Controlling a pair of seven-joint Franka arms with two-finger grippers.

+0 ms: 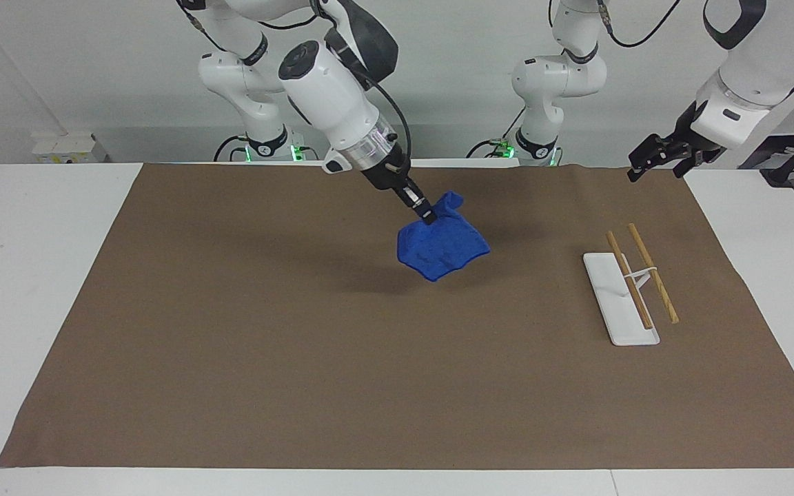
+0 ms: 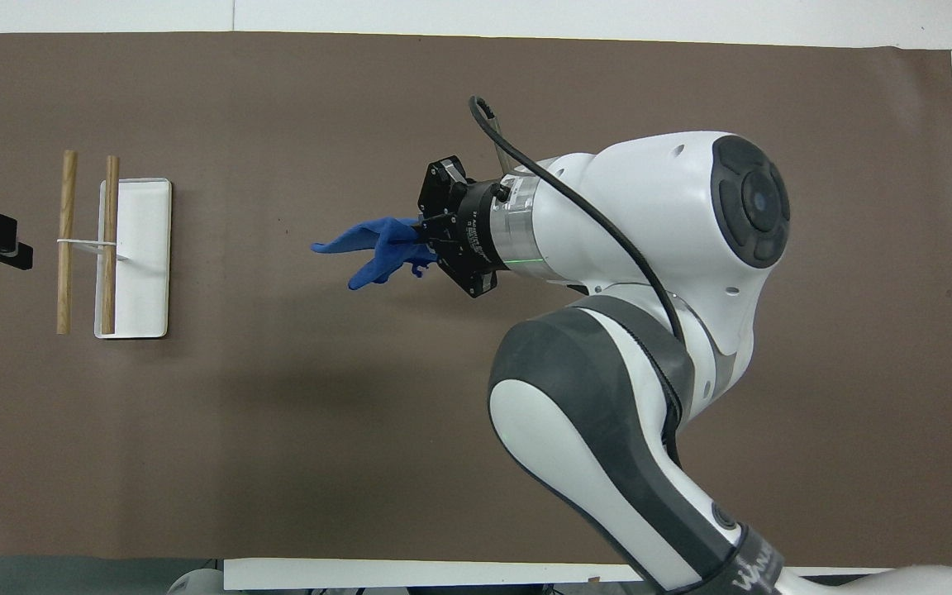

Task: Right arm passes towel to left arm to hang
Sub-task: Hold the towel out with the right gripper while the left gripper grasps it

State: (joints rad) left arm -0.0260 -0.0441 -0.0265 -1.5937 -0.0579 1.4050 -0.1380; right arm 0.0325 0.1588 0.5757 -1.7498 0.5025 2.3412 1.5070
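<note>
White table (image 1: 38, 275) under a wide brown mat (image 1: 300, 358), pale wall at the back. Toward the right arm's end, bare mat only. Over the middle of the mat, right arm (image 1: 331, 83) stretched out and angled down, right claw (image 1: 426, 216) pinched shut on the top edge of the towel (image 1: 442, 246). Bright blue towel hanging bunched in the air below the claw, clear of the mat, a soft shadow under it. Toward the left arm's end, small white tray (image 1: 611, 303) lying flat on the mat, carrying a thin white stand with two wooden rods (image 1: 652, 272) laid across it side by side. Above the mat's corner at that end, left arm (image 1: 748, 76) waiting, left claw (image 1: 655, 155) raised, spread open and empty, well apart from the towel.
</note>
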